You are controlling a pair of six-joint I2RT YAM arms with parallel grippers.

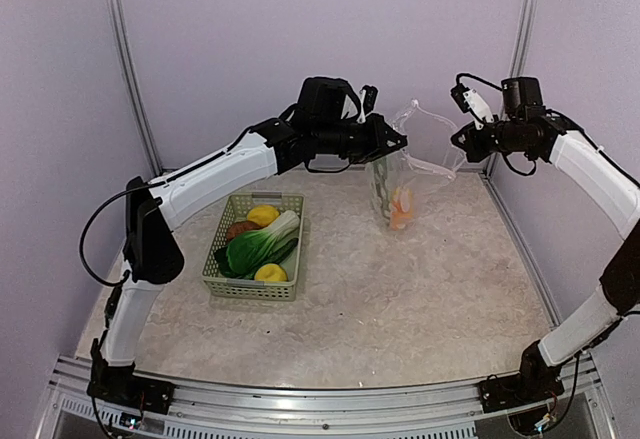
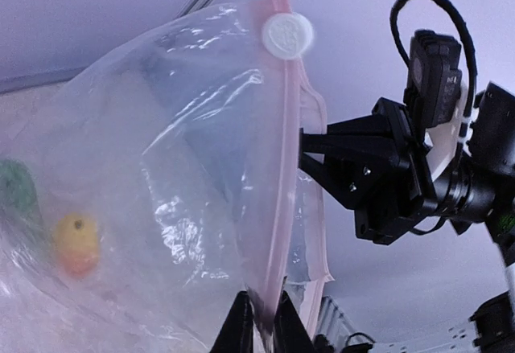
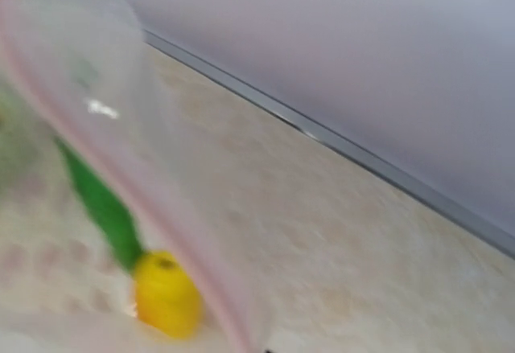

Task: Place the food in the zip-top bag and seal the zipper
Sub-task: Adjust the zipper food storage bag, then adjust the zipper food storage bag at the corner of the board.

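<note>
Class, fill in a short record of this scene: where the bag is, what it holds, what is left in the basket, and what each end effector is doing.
Bag: clear, held up above the table, mouth looks open
In the bag: orange piece, long green piece
Basket: on the table, left of the bag
In the basket: two lemons, leafy green, brown piece
Left end effector: opening at the bag's mouth strip
Right end effector: at the bag's other edge, grip unclear
</note>
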